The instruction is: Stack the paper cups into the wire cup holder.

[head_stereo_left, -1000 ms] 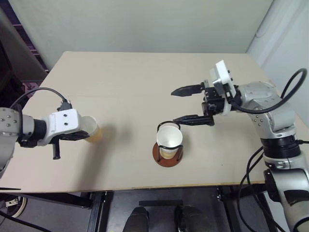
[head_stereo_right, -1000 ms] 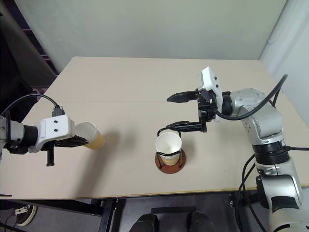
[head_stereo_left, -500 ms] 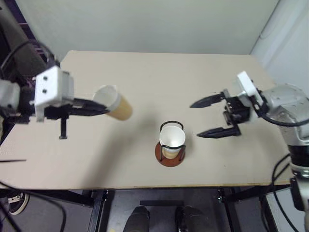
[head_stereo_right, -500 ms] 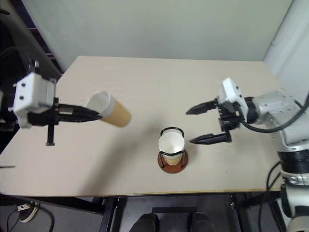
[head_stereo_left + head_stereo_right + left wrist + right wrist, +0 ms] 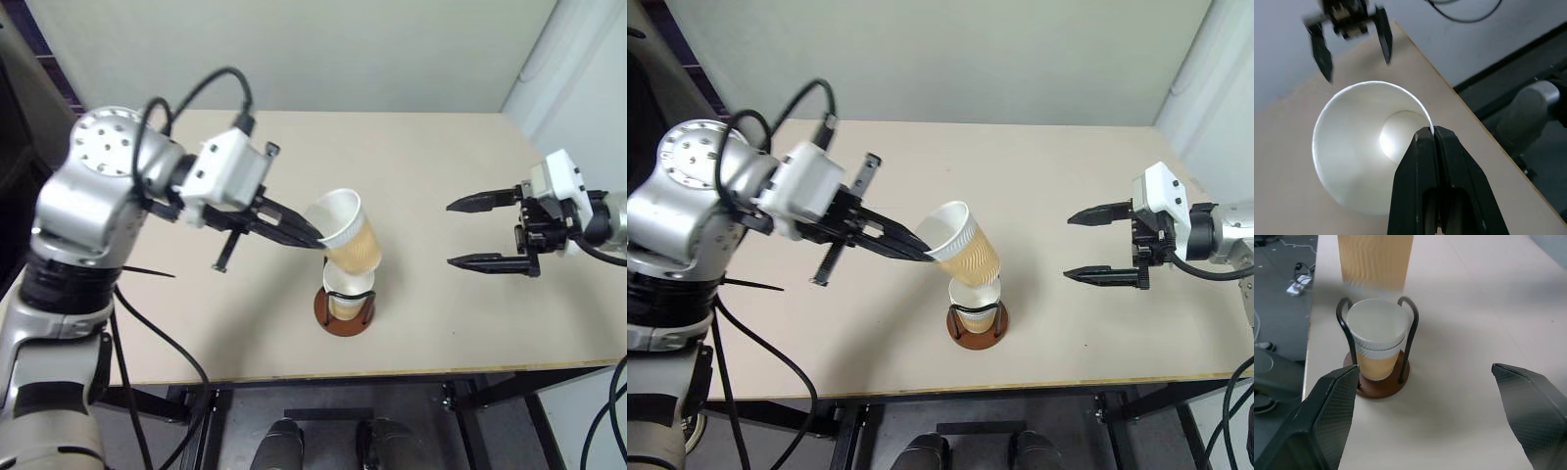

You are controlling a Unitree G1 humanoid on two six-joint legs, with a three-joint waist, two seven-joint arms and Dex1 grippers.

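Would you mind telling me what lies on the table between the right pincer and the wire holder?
Nothing: in the left eye view, only bare table separates the open right pincer from the holder with its cups.

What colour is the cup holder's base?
Reddish-brown, on the wire cup holder; clearest in the right wrist view.

Beige table [image 5: 421, 323] against a pale wall [image 5: 323, 49], dark floor [image 5: 1273, 298] below

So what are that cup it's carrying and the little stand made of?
The cup looks like paper: matte tan, ribbed outside, plain white inside. The stand seems to be thin black wire loops, probably metal, on a reddish-brown disc, perhaps wood or plastic.
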